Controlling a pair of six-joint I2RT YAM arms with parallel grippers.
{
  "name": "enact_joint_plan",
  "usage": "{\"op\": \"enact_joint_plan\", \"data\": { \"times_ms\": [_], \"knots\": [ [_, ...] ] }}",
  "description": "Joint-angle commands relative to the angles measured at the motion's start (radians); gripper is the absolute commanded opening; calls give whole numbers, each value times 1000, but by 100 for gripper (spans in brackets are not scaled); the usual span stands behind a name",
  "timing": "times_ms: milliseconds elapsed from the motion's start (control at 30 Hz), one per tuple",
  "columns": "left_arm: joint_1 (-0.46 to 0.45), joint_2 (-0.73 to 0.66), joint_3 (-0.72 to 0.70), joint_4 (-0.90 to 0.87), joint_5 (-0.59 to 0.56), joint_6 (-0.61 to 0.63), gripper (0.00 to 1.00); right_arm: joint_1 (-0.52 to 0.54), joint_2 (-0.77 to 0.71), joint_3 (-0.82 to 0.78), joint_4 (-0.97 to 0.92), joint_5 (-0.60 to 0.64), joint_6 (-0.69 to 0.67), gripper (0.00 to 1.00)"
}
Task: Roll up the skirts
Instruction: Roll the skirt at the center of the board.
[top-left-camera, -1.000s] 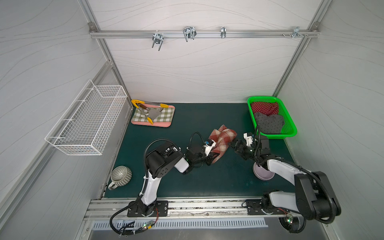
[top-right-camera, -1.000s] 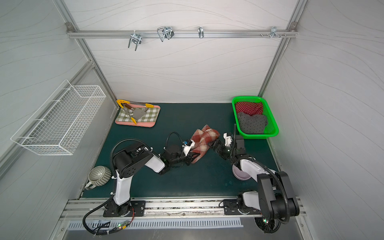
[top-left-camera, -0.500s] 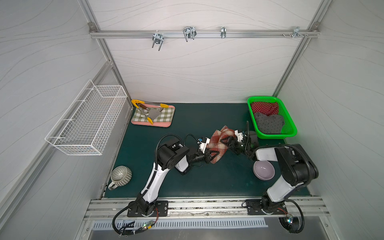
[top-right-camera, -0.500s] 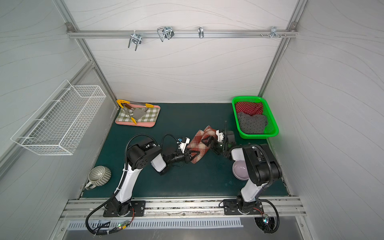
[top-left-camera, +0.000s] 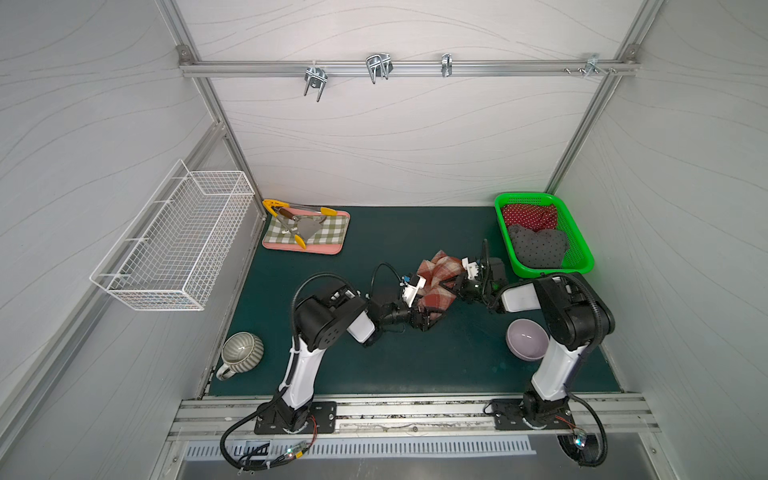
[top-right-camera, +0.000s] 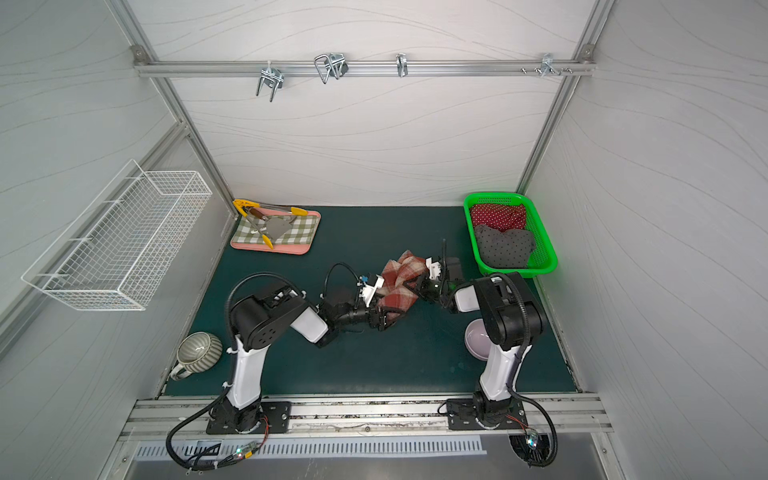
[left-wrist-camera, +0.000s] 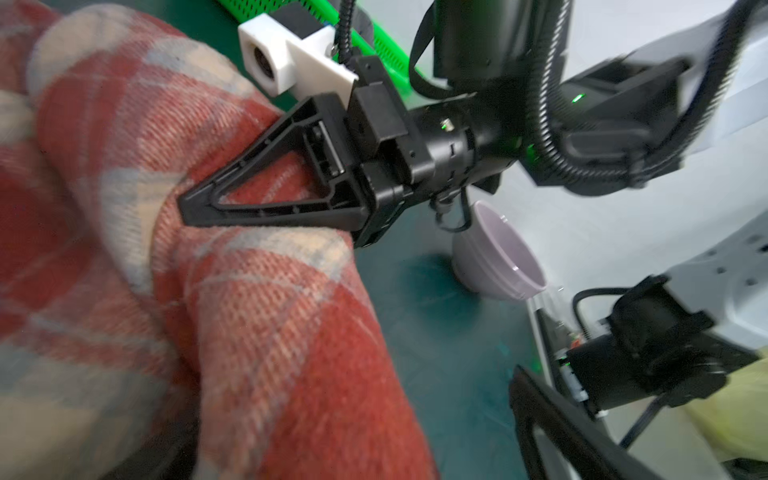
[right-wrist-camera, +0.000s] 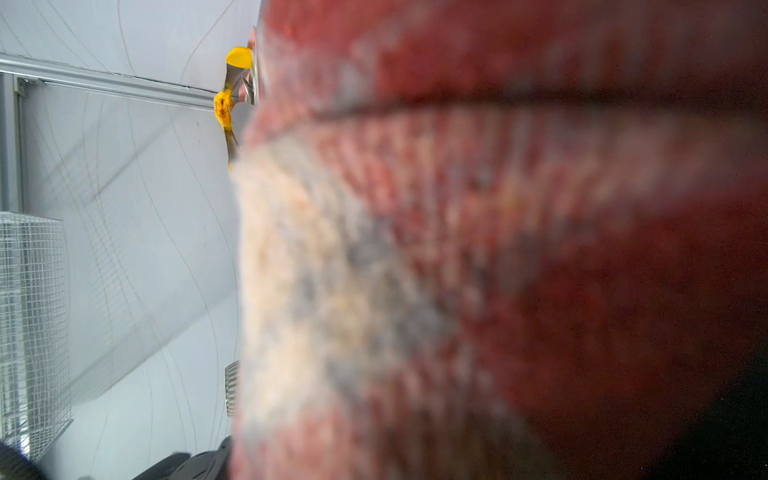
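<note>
Near the middle of the dark green tabletop (top-left-camera: 415, 374), a little toward 3 o'clock, a woolly rust-red and cream plaid skirt (top-left-camera: 438, 276) lies bunched up in both top views. The right gripper (top-left-camera: 452, 286) reaches in from 3 o'clock and is clamped on a fold of its edge, while the left gripper (top-left-camera: 428, 318), at the skirt's 7 o'clock end, has its jaws spread wide. Toward 2 o'clock a green basket (top-left-camera: 584, 259) holds a red white-dotted bundle (top-left-camera: 528, 216) and a grey black-dotted bundle (top-left-camera: 538, 247).

I see the plaid skirt (top-right-camera: 398, 282) bunched between my left gripper (top-right-camera: 384, 319) and right gripper (top-right-camera: 417, 286). The red bundle (top-right-camera: 496, 216) and grey bundle (top-right-camera: 503, 249) lie in the green basket (top-right-camera: 542, 245).
</note>
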Motion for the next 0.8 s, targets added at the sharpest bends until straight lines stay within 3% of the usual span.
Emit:
{"op": "enact_joint_plan", "data": {
  "times_ms": [0,133,200,333,433,567,767],
  "knots": [
    [-39,-171,29,-409,-221,327,98,3,-56,-8,-193,90,-54,0],
    [-100,-333,18,-515,-527,567,98,1,-122,-2,-305,113,-79,0],
    [-132,-398,9,-527,-587,659,98,2,-150,-12,-332,118,-83,0],
    [-241,-445,19,-602,-601,860,98,0,-178,-33,-346,112,-82,0],
    [-342,-393,45,-666,-626,993,99,1,-187,-46,-342,109,-74,0],
    [-436,-246,105,-654,-735,1060,98,1,-182,-64,-311,93,-52,0],
    [-459,-93,133,-553,-829,1077,98,-2,-196,-82,-306,76,-53,0]
  ]
}}
